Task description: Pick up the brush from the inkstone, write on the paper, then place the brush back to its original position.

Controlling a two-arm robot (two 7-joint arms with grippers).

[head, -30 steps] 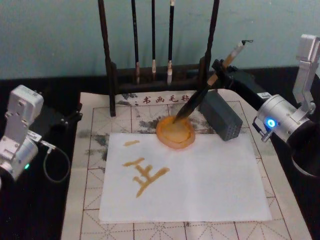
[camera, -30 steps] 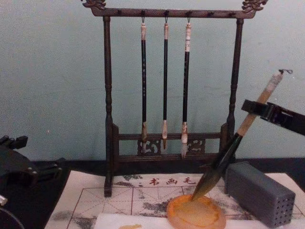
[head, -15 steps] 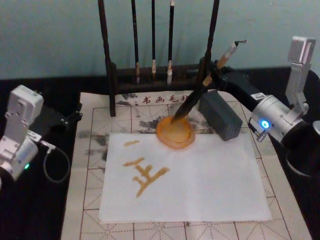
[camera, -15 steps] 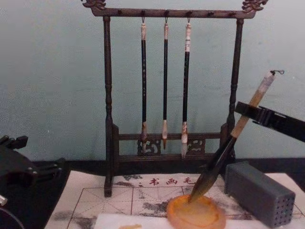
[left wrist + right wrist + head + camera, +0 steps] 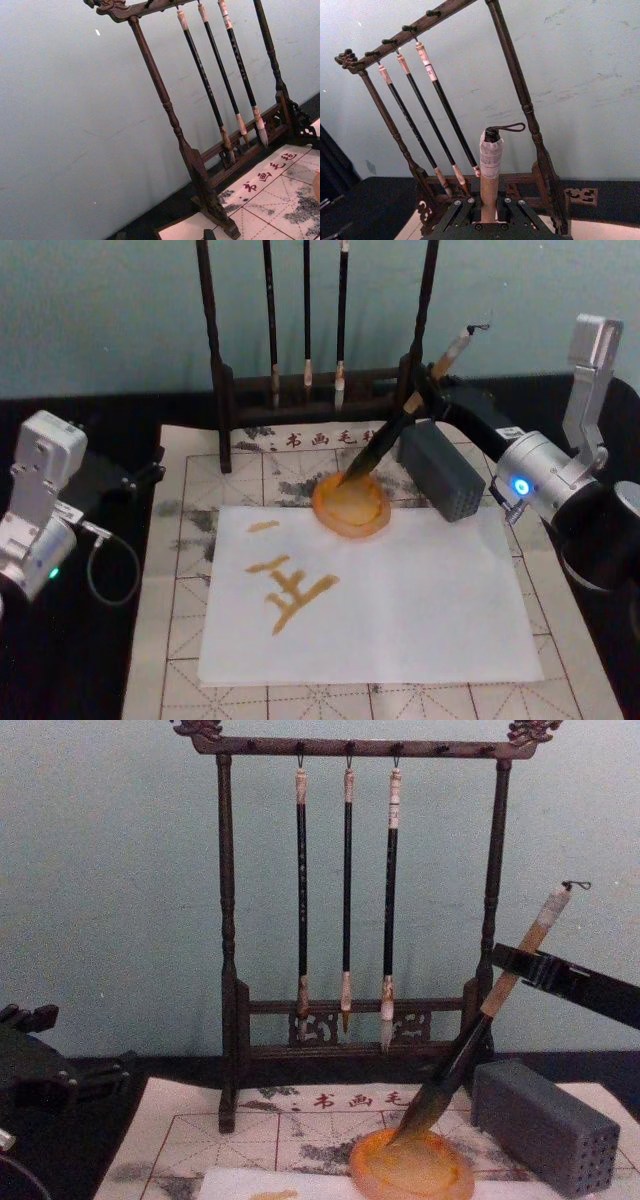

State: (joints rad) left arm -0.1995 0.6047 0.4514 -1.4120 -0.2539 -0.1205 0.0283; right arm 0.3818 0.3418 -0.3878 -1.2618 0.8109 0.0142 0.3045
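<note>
Clamped on the tan wooden handle of the large thick calligraphy brush (image 5: 385, 440), the right gripper (image 5: 425, 395) is seen reaching in from the right at the far side of the table, beside the dark wooden brush rack (image 5: 215, 360). In the right wrist view the handle (image 5: 490, 165) is gripped between the black fingers (image 5: 455, 212), with its whitish end and loop left above them. The brush (image 5: 470, 1030) is held tilted, its upper end leaning to the right, and its dark pointed tuft is set down in the round shallow orange-amber inkstone (image 5: 350, 530). The inkstone (image 5: 410, 1175) is placed at the far edge of the plain white sheet of paper (image 5: 420, 600), on which ochre strokes are written. A grey rectangular block with small holes (image 5: 545, 1125) is found just right of the inkstone. Both are laid on the beige red-gridded mat (image 5: 180, 540). Three thin black brushes (image 5: 347, 890) are hung from the rack. The left gripper (image 5: 110, 475) is parked at the table's left edge, well apart from the paper.
</note>
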